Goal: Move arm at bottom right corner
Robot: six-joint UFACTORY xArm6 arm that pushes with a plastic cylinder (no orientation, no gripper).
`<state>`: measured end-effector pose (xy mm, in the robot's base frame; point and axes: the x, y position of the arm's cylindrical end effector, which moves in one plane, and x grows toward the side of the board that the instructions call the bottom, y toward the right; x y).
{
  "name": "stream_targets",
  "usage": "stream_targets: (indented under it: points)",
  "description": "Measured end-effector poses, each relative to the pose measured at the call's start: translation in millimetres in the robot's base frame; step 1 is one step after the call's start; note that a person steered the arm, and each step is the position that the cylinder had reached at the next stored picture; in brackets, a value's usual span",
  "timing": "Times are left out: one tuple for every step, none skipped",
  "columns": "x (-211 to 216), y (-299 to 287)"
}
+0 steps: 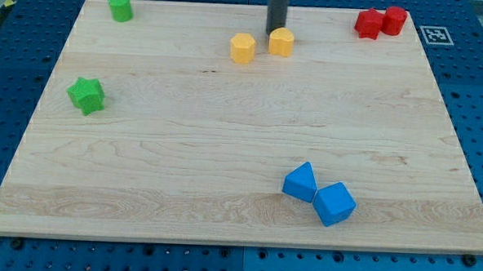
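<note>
Your arm (277, 6), a straight dark rod, comes down from the view's top edge near the middle. It carries no fingers, so there is nothing to be apart, together or clamped; it ends in my tip (275, 32), which sits at the back of the right-hand yellow block (281, 42), touching it or just beside it, and holds nothing. The bottom right corner of the counter (184, 149) lies well apart from my tip, toward the view's lower right.

The counter is a pale wooden board, the largest thing here. On it, near the bottom right, a blue cube (335, 204) touches a blue wedge-like block (301, 182). A green star (86, 95) sits at the left. Two red blocks (369, 23) (394, 20) touch at the top right. A second yellow block (243, 48) lies just left of the first. A green cylinder (120, 7) stands at the top left.
</note>
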<state>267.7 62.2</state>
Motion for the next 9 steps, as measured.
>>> stream_targets:
  points:
    - [17.5, 14.4]
    - [21.1, -10.5]
    - [24.7, 11.6]
    - [43.3, 57.9]
    - [71.5, 75.3]
    - [72.6, 58.3]
    - [72.6, 38.6]
    - [76.2, 38.6]
    - [83.3, 41.4]
